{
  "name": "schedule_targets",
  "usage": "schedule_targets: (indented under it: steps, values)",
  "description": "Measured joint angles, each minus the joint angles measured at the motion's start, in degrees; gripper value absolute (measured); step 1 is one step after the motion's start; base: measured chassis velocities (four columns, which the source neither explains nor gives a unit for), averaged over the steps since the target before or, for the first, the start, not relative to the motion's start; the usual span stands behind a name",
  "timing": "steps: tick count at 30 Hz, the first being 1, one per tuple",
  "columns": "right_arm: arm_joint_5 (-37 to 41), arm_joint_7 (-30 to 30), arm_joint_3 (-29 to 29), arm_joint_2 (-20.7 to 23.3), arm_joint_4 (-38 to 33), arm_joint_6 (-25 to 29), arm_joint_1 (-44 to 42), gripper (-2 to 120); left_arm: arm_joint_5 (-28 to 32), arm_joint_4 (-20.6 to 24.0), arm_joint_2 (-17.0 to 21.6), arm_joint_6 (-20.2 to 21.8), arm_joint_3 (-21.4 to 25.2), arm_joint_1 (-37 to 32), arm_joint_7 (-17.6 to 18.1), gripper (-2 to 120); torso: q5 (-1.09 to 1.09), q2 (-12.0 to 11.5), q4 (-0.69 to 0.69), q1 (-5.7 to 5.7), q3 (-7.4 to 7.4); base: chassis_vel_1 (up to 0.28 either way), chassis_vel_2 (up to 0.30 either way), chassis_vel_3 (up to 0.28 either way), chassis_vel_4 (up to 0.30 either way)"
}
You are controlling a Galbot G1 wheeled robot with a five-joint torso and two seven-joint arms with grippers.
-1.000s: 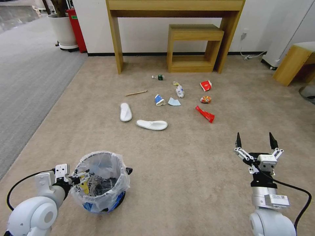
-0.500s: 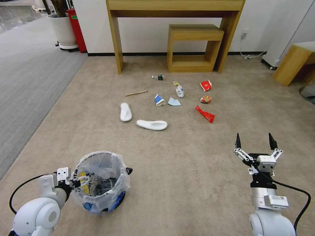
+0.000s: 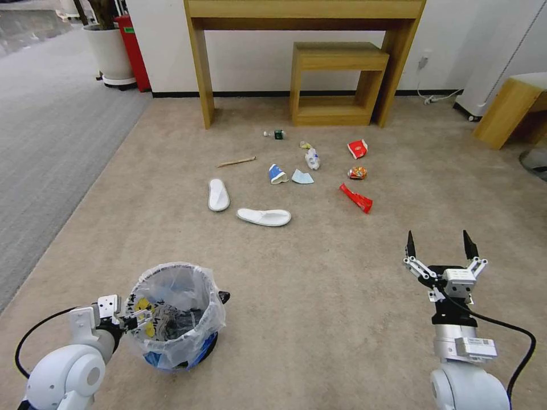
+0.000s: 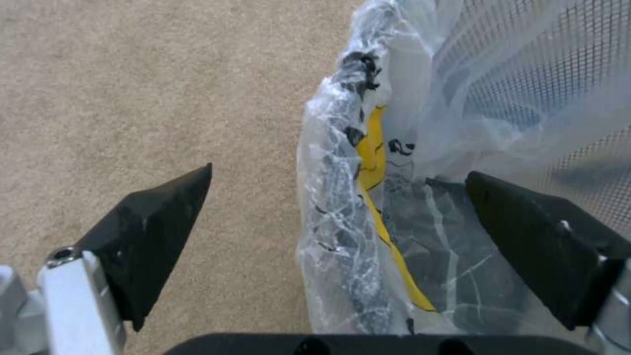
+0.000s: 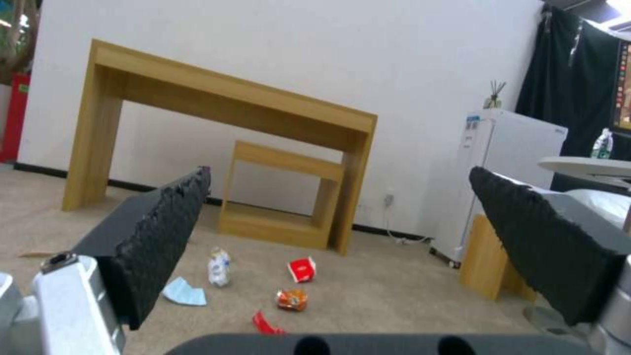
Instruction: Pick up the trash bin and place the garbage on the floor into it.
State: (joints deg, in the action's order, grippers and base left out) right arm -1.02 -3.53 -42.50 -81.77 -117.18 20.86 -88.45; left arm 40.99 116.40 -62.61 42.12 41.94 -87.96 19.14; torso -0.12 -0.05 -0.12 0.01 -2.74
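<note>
The trash bin (image 3: pixel 174 319), blue with a whitish bag liner (image 4: pixel 342 148), stands on the beige floor (image 3: pixel 319 285) at my near left. My left gripper (image 3: pixel 138 314) (image 4: pixel 339 172) is open and straddles the bin's left rim, one finger outside and one inside the bag. The garbage lies ahead: two white slippers (image 3: pixel 218 195) (image 3: pixel 264 216), a wooden stick (image 3: pixel 236 162), a blue-white cup (image 3: pixel 277 174), a mask (image 3: pixel 302 177), a green-labelled bottle (image 3: pixel 275 134), red wrappers (image 3: pixel 356 198) (image 3: pixel 357 148) and an orange can (image 3: pixel 357 172). My right gripper (image 3: pixel 437 239) (image 5: pixel 340 170) hovers open and empty at the near right.
A wooden console table (image 3: pixel 305 11) and a small wooden stool (image 3: pixel 336 82) stand against the far wall. A red box (image 3: pixel 132 51) and a white planter (image 3: pixel 111 54) are at the far left by grey carpet (image 3: pixel 51 131). More wooden furniture (image 3: pixel 507 111) sits at the right.
The left arm has drawn back and down a little at the bin's rim. The right gripper has drifted slightly left. The bin and litter have not moved.
</note>
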Motion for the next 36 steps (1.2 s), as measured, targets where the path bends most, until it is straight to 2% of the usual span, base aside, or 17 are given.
schedule_targets:
  steps: [5,13,17,18,20,21,24,25,28,30,33,36]
  values:
    - [-0.2,0.0,0.1,-0.1,0.1,-0.1,0.1,100,0.1,-0.2,0.1,0.0,-0.2,0.2,0.0,96,0.0,0.0,0.0,0.0,0.0,0.0,0.0,0.0,0.0]
    - [-0.7,0.0,0.2,-0.6,0.6,-0.1,0.4,100,0.2,-1.0,0.2,0.0,-1.0,0.7,0.0,81,0.0,0.0,0.0,0.0,0.0,0.0,0.0,0.0,0.0]
    - [-0.9,0.0,0.2,-0.8,0.7,-0.1,0.4,100,1.3,-1.5,0.5,0.0,-1.3,1.0,0.0,63,0.0,0.0,0.0,0.0,0.0,0.0,0.0,0.0,0.0]
    - [-0.9,0.0,0.2,-0.8,0.7,-0.1,0.4,100,1.3,-1.5,0.5,0.0,-1.3,1.0,0.0,63,0.0,0.0,0.0,0.0,0.0,0.0,0.0,0.0,0.0]
    - [-0.9,0.0,0.2,-0.9,0.9,-0.1,0.4,100,2.1,-1.8,0.5,0.0,-1.4,1.3,0.3,52,0.01,0.0,0.0,0.0,0.0,0.0,0.0,0.0,0.0]
    - [-0.9,0.0,0.2,-0.9,0.9,-0.1,0.4,100,2.1,-1.8,0.5,0.0,-1.4,1.3,0.3,52,0.01,0.0,0.0,0.0,0.0,0.0,0.0,0.0,0.0]
    - [-1.1,0.0,0.2,-1.0,1.1,-0.1,0.5,100,2.2,-2.4,0.6,0.0,-1.7,1.6,0.5,38,0.0,0.0,0.0,0.0,0.0,0.0,0.0,0.0,0.0]
    - [-1.1,0.0,0.2,-1.0,1.1,-0.1,0.5,100,2.2,-2.4,0.6,0.0,-1.7,1.6,0.5,38,0.0,0.0,0.0,0.0,0.0,0.0,0.0,0.0,0.0]
    - [-1.1,0.0,0.2,-1.1,1.3,-0.1,0.6,100,2.2,-2.9,0.6,0.0,-1.9,1.9,0.7,23,0.02,0.0,0.0,0.0,0.0,0.0,0.0,0.0,0.0]
    - [-1.1,0.0,0.3,-1.1,1.3,-0.1,0.6,100,2.2,-3.1,0.6,0.0,-1.9,2.0,0.7,21,0.02,0.0,0.0,0.0,0.0,0.0,0.0,0.0,0.0]
    - [-1.1,0.0,0.3,-1.1,1.5,-0.1,0.7,100,2.2,-3.5,0.6,-0.2,-1.9,2.2,0.6,7,0.03,0.0,0.0,-0.01,0.01,0.0,0.0,0.0,0.0]
    - [-1.1,0.0,0.3,-1.0,1.6,-0.1,0.7,100,2.2,-3.7,0.6,-0.2,-1.9,2.2,0.5,4,0.04,0.0,0.0,-0.01,0.01,0.0,0.0,0.0,0.0]
